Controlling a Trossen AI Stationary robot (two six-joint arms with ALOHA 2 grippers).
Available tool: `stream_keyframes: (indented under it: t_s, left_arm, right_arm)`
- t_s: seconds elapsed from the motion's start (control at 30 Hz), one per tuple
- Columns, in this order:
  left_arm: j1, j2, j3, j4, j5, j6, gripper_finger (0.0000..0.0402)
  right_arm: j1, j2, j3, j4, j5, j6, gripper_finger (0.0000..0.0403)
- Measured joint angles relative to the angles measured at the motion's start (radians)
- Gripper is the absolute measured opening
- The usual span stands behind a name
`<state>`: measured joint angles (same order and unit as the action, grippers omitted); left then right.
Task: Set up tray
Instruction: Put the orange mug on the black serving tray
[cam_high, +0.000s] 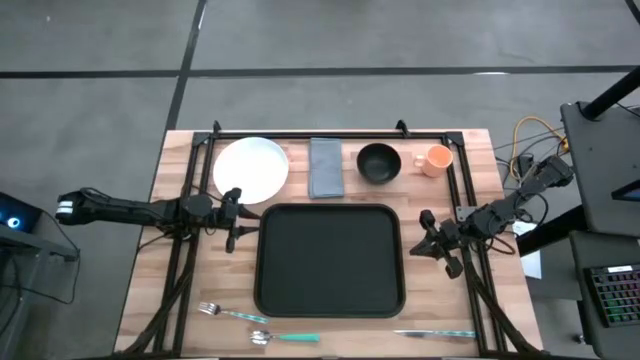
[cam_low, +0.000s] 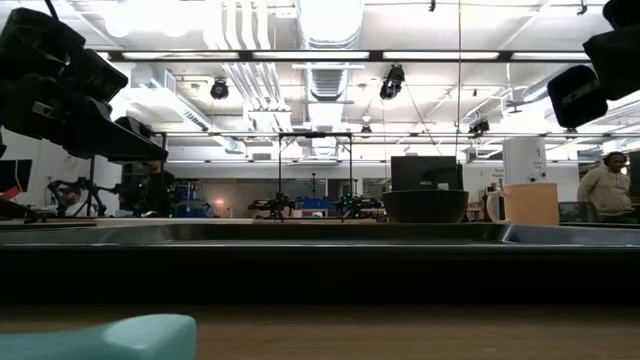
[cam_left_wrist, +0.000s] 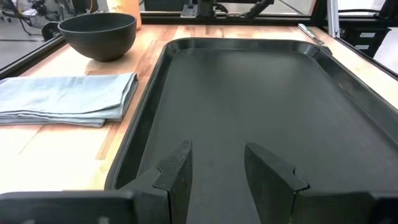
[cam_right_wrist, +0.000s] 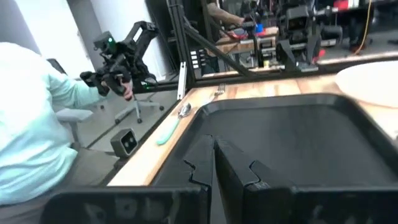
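The large black tray (cam_high: 330, 258) lies flat in the middle of the wooden table. My left gripper (cam_high: 238, 220) hovers at the tray's left rim, open, its fingers pointing out over the tray floor (cam_left_wrist: 261, 93). My right gripper (cam_high: 428, 240) hovers at the tray's right rim with its fingers shut (cam_right_wrist: 214, 163), pointing across the tray (cam_right_wrist: 298, 137). In the low view both arms sit high above the tray (cam_low: 320, 235). Neither gripper holds anything.
Along the far edge stand a white plate (cam_high: 250, 168), a folded grey napkin (cam_high: 325, 167), a black bowl (cam_high: 379, 162) and an orange mug (cam_high: 436, 159). At the near edge lie a fork (cam_high: 213, 311), a teal-handled spoon (cam_high: 285, 337) and a knife (cam_high: 435, 333). A person's light sleeve (cam_right_wrist: 31, 124) shows beyond the table.
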<state>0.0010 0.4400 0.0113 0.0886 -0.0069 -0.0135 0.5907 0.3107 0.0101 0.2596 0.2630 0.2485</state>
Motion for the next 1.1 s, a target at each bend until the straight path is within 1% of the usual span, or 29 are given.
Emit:
stream_keyframes:
  t_s: [0.13,0.3,0.37,0.43,0.57,0.67,0.73,0.8,0.97,1.1]
  left_arm:
    - [0.000,0.000,0.000,0.000,0.000,0.000,0.0126]
    - [0.000,0.000,0.000,0.000,0.000,0.000,0.0126]
    - [0.000,0.000,0.000,0.001,0.000,0.000,0.0126]
    - [0.000,0.000,0.000,0.008,0.000,0.000,0.0126]
    - [0.000,0.000,0.000,0.008,0.000,0.000,0.0126]
    - [0.000,0.000,0.000,0.007,0.000,0.000,0.0126]
    - [0.000,0.000,0.000,0.007,0.000,0.000,0.0126]
    - [0.000,0.000,0.000,0.006,0.000,0.000,0.0126]
    - [0.000,0.000,0.001,0.006,-0.001,0.000,0.0126]
    - [0.000,0.000,0.000,0.005,0.000,0.000,0.0126]
  right_arm:
    - [0.000,0.000,0.000,0.001,0.000,-0.089,0.0008]
    - [0.000,0.000,0.000,0.008,0.001,-0.250,0.0008]
    - [0.000,0.000,0.000,0.012,0.003,-0.281,0.0008]
    - [0.000,0.000,0.000,0.014,0.030,-0.272,0.0008]
    - [0.000,0.000,0.000,0.013,0.113,-0.202,0.0008]
    - [0.000,0.000,0.000,0.012,0.162,-0.207,0.0008]
    - [0.000,0.000,0.000,0.011,0.183,-0.243,0.0008]
    - [0.000,0.000,0.000,0.011,0.186,-0.277,0.0008]
    - [0.000,0.000,0.000,0.014,0.200,-0.284,0.0008]
    - [0.000,0.000,0.000,0.014,0.234,-0.244,0.0008]
